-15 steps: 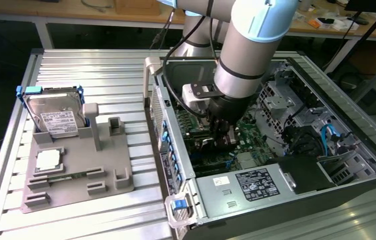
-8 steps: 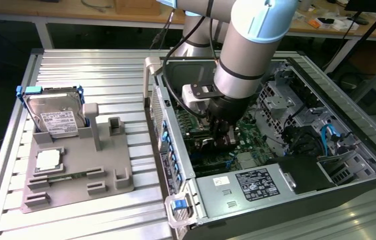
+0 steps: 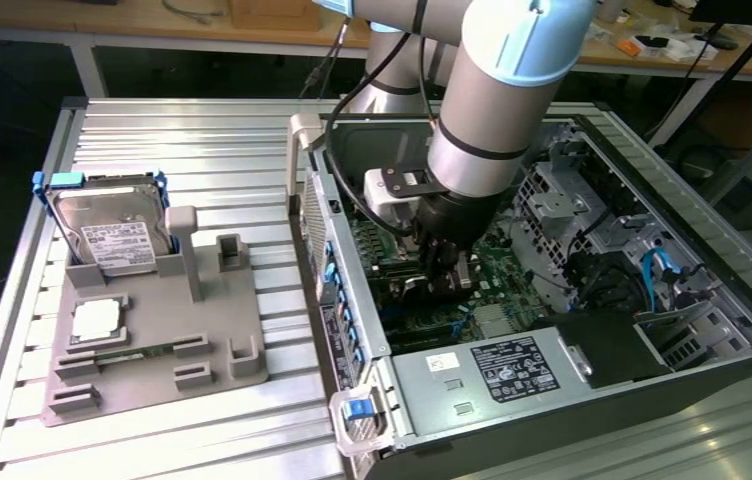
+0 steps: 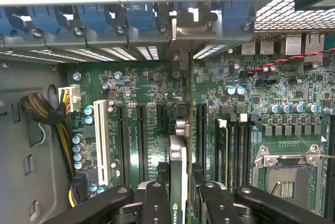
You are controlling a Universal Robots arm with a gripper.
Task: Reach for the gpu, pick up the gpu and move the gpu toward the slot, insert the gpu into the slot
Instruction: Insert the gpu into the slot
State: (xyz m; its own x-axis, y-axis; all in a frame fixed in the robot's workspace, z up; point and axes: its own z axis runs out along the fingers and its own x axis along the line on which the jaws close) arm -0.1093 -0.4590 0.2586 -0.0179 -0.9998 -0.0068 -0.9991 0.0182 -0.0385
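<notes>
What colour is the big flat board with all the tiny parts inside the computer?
The board is green, clearest in the wrist view.

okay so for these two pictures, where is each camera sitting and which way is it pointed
Exterior view: off the arm, high up, looking down on the slatted table, the open computer case and the arm with its gripper inside the case.
Wrist view: on the wrist, facing the motherboard, the black fingers clamped on the gpu.
Shared: gripper, motherboard, case.

Hard drive (image 3: 107, 235) upright in grey holder (image 3: 149, 345); processor chip (image 3: 93, 318) flat there.
</notes>
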